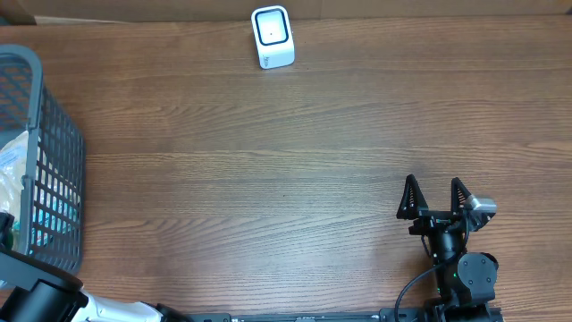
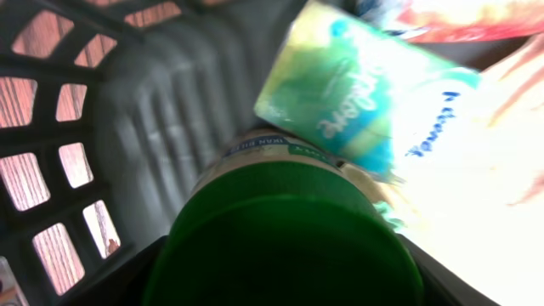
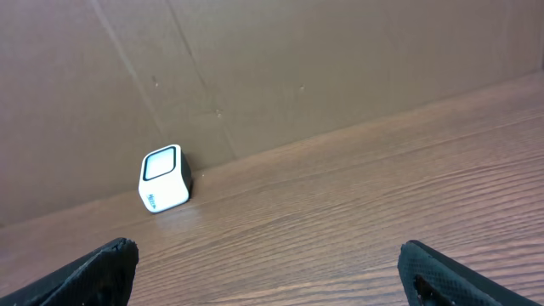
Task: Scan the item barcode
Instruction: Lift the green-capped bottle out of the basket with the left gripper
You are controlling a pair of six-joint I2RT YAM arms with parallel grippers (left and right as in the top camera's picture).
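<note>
Jar, green lid end-on toward camera, inside basket

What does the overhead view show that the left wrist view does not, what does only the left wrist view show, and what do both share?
Only the overhead view: the white scanner at the far edge of the wooden table, and the right end effector, open over bare wood.
Only the left wrist view: a jar with a green lid, close up, and the blue lettering on a green and white pouch beside it.
Both: the grey mesh basket with pale packaging inside.
</note>
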